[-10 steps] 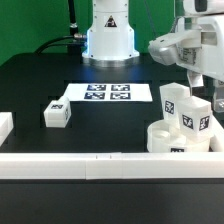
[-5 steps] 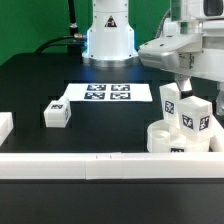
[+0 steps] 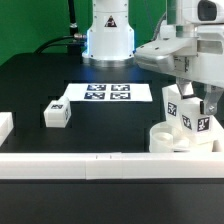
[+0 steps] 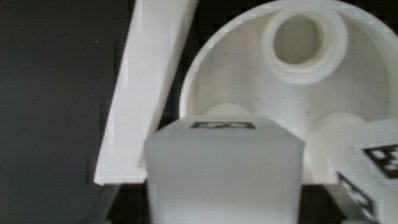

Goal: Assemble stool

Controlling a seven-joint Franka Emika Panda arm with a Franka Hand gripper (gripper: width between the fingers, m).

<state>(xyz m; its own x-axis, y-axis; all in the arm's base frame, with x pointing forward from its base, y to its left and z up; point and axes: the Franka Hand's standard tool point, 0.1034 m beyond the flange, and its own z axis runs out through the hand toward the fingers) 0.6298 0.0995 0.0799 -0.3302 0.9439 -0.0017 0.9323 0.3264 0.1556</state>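
Tool: the white two-finger gripper point(image 3: 190, 90) hangs low over the seat. Its jaws are closed on a leg.
Seat: one round thick white plastic disc seat point(image 3: 170, 142), near, at the exterior view's right, beside the long white border rail point(image 3: 90, 160).
Legs: three short blocky white tagged legs.
- far upright leg point(image 3: 172, 103), on the seat
- near upright leg point(image 3: 201, 122), on the seat
- loose leg point(image 3: 56, 115), at the exterior view's left
Socket: one empty socket point(image 4: 302, 40) shows.
Marker board: one flat white marker board point(image 3: 107, 93), far centre.
Risk: the upright legs stand just beside each other, so an off-centre grip could tip the neighbouring leg. A tilted leg could jam at its socket.
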